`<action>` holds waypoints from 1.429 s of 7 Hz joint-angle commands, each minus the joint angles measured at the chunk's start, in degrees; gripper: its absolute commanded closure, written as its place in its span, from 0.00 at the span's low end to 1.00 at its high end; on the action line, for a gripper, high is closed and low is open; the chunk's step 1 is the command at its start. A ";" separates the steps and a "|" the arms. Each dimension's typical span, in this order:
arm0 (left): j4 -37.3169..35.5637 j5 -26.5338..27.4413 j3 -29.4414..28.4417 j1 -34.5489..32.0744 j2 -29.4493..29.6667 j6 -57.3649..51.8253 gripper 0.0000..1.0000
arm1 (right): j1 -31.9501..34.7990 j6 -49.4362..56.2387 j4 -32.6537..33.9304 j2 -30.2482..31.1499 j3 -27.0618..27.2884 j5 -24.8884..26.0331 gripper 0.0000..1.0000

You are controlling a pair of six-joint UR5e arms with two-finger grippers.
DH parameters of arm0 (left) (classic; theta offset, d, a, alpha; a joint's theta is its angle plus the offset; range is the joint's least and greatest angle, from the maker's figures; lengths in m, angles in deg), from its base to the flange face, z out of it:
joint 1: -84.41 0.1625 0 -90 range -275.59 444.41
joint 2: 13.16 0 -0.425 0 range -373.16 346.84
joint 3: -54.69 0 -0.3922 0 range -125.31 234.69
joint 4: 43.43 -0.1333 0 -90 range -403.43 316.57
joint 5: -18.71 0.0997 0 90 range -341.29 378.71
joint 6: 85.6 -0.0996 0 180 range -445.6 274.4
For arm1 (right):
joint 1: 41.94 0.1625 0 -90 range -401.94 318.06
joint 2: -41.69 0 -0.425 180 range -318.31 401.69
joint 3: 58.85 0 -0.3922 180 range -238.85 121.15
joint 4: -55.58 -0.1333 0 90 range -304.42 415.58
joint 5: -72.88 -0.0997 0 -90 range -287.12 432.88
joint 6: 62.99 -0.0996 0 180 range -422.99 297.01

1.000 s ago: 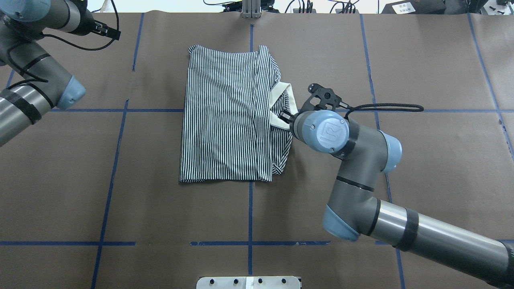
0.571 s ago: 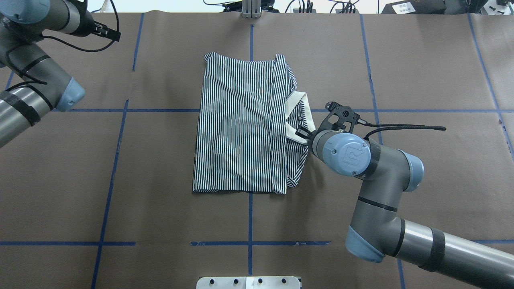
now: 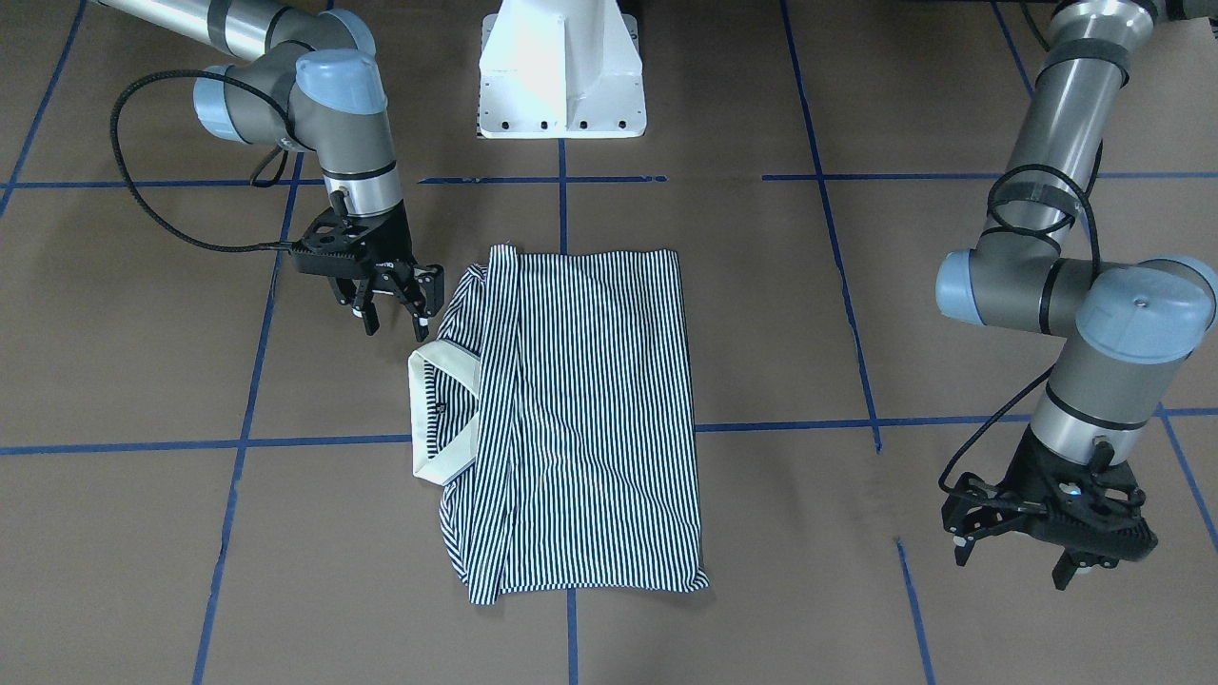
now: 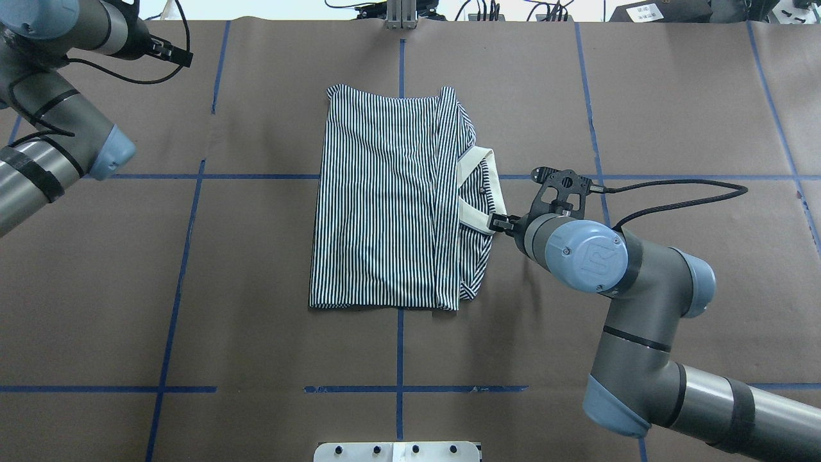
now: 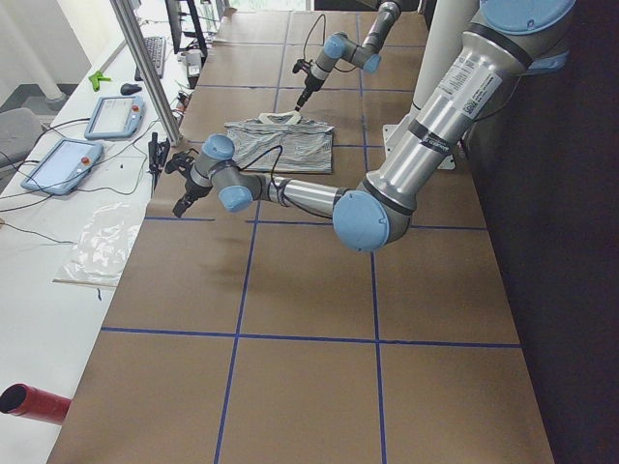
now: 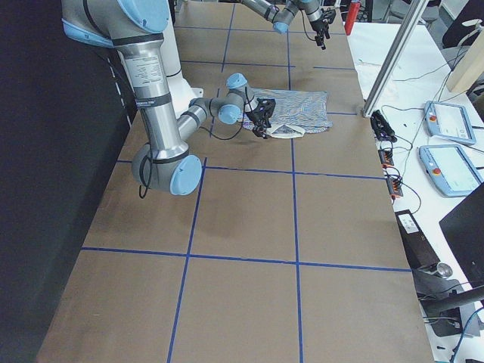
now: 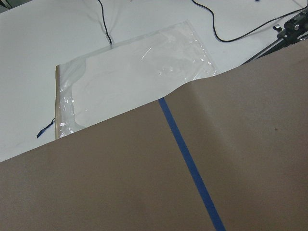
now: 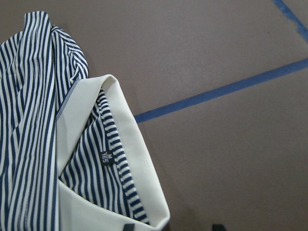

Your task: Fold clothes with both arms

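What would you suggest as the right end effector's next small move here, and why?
The right end effector hangs open and empty beside the collar of the polo shirt, which lies folded lengthwise. I would probably lower it onto the nearby shoulder edge and close, ready for the crosswise fold.

The table is covered with brown paper marked into a grid by blue tape lines. A striped polo shirt lies folded flat on it near the middle, over a crossing of two lines, its cream collar toward the robot's right. The white pedestal base stands at the robot's edge.
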 commanded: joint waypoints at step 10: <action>0.07 -3.05 2.40 0.00 -2.20 0.40 0.00 | -13.81 23.78 20.26 -16.20 -4.10 8.70 0.46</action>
